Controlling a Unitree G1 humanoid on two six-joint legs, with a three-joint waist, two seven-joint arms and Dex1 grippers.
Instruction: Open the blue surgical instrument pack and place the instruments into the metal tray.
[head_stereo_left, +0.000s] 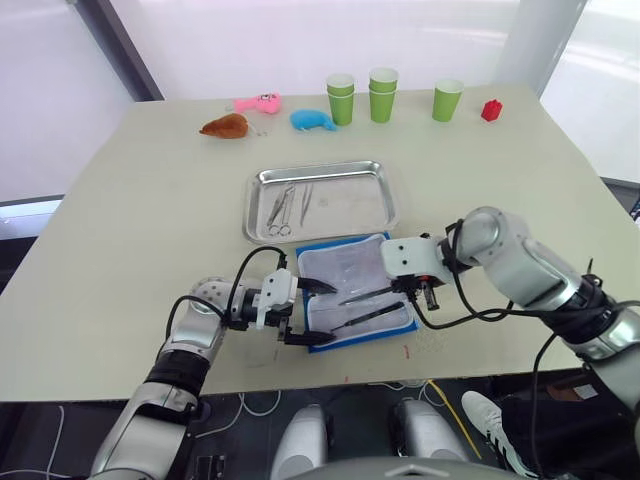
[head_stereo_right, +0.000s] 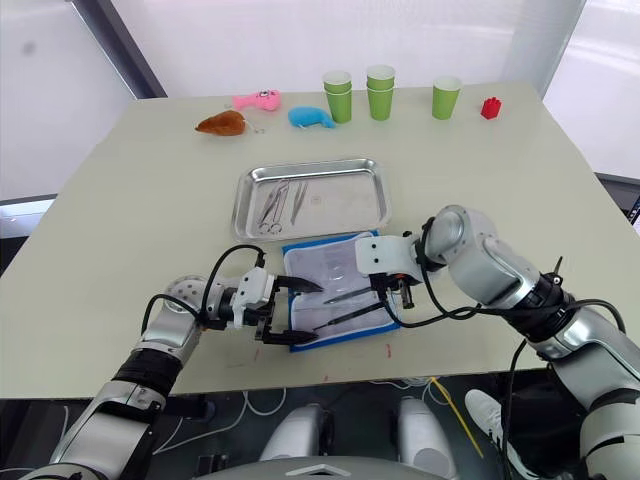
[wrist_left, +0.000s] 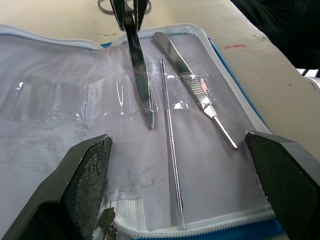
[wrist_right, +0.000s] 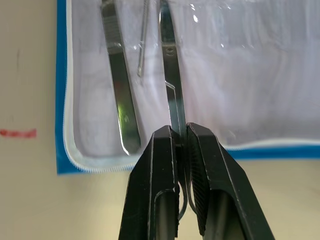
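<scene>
Between the two grippers: the blue surgical instrument pack (head_stereo_left: 356, 290) lies unzipped and flat on the table (head_stereo_left: 150, 210), lining up, with the metal tray (head_stereo_left: 380, 205) just beyond it.
Right gripper (wrist_right: 181, 137): fingers pressed together, pinching the ring-handled scissors (wrist_right: 172, 85) near the handle end, blades running away from the fingertips over the lining.
Left gripper (head_stereo_left: 308, 312): spread wide at the pack's near-left edge, holding nothing; looks like it's there to steady the pouch, though I can't tell if it's actually touching.
Already in the tray: a couple of instruments (head_stereo_left: 284, 208) sit at its left end.
Still on the pack: a thin probe (wrist_left: 170, 135) and a flat-handled tool, a scalpel handle I think (wrist_left: 197, 95), both beside the pinched scissors.
Step in hand: mid-task, pulling the scissors out of the pack, so roughly halfway.
Next move: lift the scissors clear of the clear sleeve without dragging the pouch, carry them forward over the rolled rim, let go low.
Left wrist view adds: all three remaining tools side by side, plus the zipper pull by the far finger.
Right wrist view adds: exactly where the pinch sits on the scissors.
Head views add: the tray, green cups (head_stereo_left: 384, 95), plush toys (head_stereo_left: 256, 102) at the far side.
</scene>
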